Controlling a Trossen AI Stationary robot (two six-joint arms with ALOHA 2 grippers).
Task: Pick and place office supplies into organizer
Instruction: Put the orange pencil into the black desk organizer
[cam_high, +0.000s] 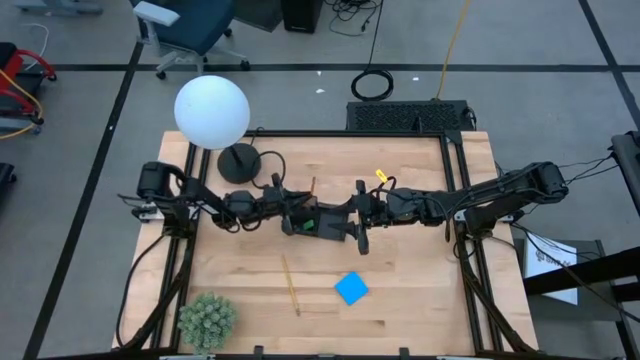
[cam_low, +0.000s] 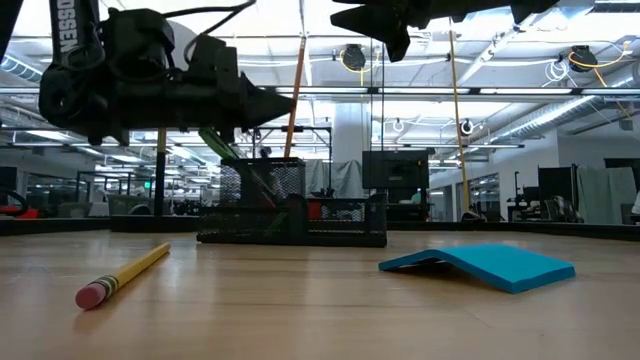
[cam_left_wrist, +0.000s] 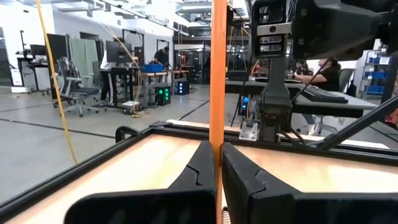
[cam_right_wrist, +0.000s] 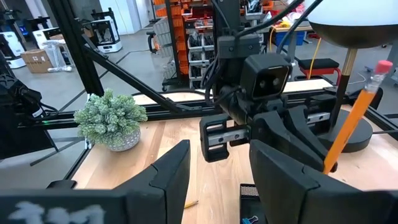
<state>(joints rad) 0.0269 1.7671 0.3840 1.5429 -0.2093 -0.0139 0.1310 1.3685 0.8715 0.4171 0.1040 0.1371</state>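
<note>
Two tools hang over the small black mesh organizer (cam_high: 325, 220) at the middle of the wooden table (cam_high: 420, 290); my left tool (cam_left_wrist: 218, 177) is clamped on a thin orange pencil (cam_left_wrist: 217, 81), which stands upright between the fingers (cam_left_wrist: 202, 168), and my right tool (cam_right_wrist: 214, 168) hovers close opposite with its fingers spread apart and nothing in them; the low view shows the held pencil rising above the organizer's taller mesh section (cam_low: 262, 195).

Risks as I judge them: the grip sits low on a long, smooth shaft, so the pencil may pivot or slide if I tilt the wrist, and then its lower end could catch the mesh rim instead of dropping inside; the organizer looks light, so a sideways nudge might shove or tip it; the two arms are very near each other, so any careless swing could knock them together.

One yellow pencil with a pink eraser (cam_high: 290, 283) lies loose on the table nearer the front edge, and the blue square pad (cam_high: 351, 288) lies beside it, its sheets bowed up in the low view; both are well apart from the organizer and not yet placed.
</note>
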